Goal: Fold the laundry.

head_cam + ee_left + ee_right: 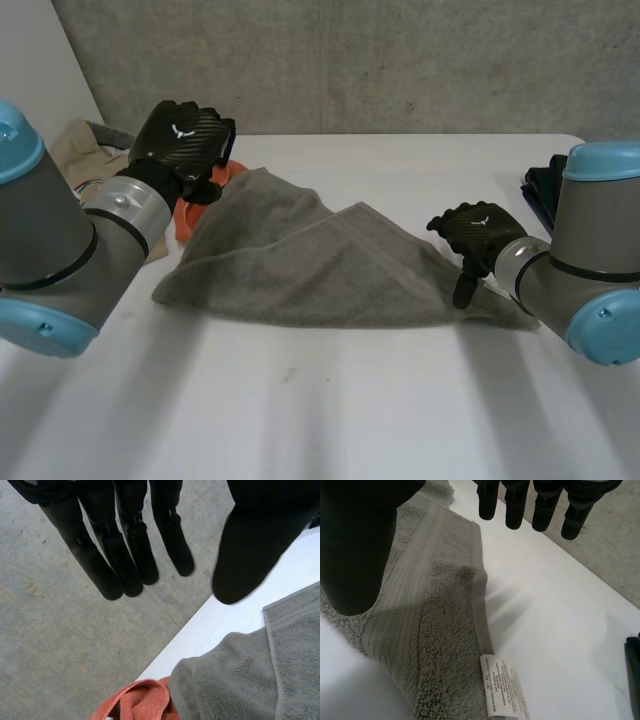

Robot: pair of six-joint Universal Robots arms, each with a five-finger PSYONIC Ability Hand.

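Note:
A grey towel lies loosely folded on the white table, its upper layer running slantwise. My left hand hovers over the towel's far left corner; its fingers hang straight, thumb apart, holding nothing. At the towel's near right corner, my right hand is lowered with one finger reaching down to the cloth. In the right wrist view its thumb and straight fingers stand apart above the towel's hem. A white care label shows there.
An orange cloth lies bunched against the towel's far left corner, near the table's edge. Beige laundry sits at the far left. A dark folded item rests at the table's right edge.

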